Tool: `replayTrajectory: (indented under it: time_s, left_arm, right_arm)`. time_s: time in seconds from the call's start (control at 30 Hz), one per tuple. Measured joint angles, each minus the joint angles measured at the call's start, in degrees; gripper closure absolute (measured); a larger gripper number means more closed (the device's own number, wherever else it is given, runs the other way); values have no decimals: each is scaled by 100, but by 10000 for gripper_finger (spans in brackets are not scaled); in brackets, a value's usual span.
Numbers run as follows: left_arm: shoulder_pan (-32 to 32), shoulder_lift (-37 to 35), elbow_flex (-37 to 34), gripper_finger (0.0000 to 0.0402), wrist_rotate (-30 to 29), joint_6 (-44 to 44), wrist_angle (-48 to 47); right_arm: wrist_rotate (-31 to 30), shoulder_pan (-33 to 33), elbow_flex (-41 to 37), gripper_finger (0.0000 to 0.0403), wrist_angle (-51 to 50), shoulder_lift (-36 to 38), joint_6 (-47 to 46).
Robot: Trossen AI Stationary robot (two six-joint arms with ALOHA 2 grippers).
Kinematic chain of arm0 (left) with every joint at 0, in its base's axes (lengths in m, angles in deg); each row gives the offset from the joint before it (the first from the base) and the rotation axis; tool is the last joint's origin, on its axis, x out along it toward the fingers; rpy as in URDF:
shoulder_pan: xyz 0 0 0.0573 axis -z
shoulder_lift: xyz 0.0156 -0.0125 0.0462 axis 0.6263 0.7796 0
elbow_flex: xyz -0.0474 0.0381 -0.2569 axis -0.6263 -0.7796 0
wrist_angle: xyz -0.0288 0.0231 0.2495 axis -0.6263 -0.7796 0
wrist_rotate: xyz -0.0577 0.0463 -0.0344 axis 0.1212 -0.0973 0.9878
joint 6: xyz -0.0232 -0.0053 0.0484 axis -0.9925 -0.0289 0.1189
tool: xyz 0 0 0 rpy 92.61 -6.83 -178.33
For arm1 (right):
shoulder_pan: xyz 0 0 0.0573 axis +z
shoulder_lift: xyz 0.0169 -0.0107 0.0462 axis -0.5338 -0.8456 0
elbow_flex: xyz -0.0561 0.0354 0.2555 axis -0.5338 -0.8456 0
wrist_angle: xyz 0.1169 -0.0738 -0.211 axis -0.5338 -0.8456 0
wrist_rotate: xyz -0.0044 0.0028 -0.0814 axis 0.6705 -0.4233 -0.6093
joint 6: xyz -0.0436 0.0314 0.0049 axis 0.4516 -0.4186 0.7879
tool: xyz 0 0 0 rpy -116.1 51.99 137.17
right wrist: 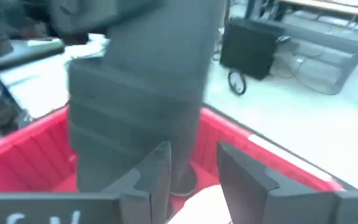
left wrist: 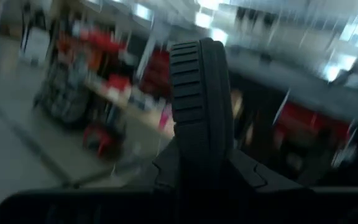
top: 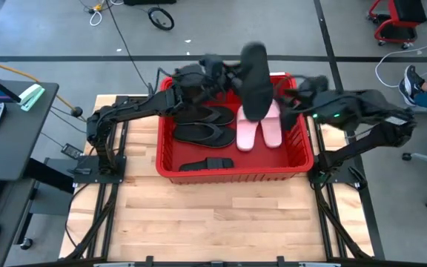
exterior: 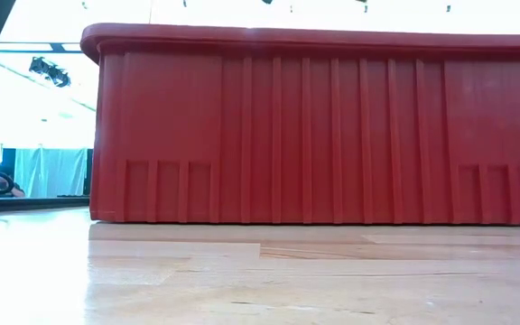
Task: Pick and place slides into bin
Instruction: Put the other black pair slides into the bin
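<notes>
Black slide (top: 256, 80) hangs above the far half of the red bin (top: 232, 172), long axis running front to back, over the pink pair (top: 259, 127). Left gripper (top: 215, 68) clamps its far end; right gripper (top: 296, 94), nearby on the other side, has fingers parted and empty.

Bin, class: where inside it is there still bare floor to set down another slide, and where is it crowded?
Bare red floor shows between the black slide at the front wall and the bin's right wall. Crowded: flip-flops fill the left-middle, pink slides the right-middle, both pincers above the back.
</notes>
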Motion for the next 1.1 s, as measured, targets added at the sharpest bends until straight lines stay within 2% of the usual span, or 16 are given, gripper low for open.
replayTrajectory:
  time_s: [0.17, 0.33, 0.57, 0.7, 0.83, 1.1]
  left_arm:
    - [-133, 0, 0, 326, 0, 252, 1097]
    - [-148, 0, 2, 326, 152, 346, 1985]
    - [-109, 0, 2, 326, 715, 534, 3018]
    - [-102, 0, 2, 326, 914, 533, 3231]
    - [-85, 0, 2, 326, 954, 532, 3230]
    - [-79, -15, 7, 327, 1464, 402, 3292]
  right_arm:
    - [-130, 0, 0, 268, 70, 408, -26]
    - [-93, -2, 0, 268, 780, 556, 176]
    - [727, -2, -2, 268, 2276, 486, 989]
    - [797, -5, 0, 268, 2650, 380, 1125]
    - [911, -11, 2, 268, 2611, 227, 1132]
    - [969, -4, 5, 269, 2434, 36, 1106]
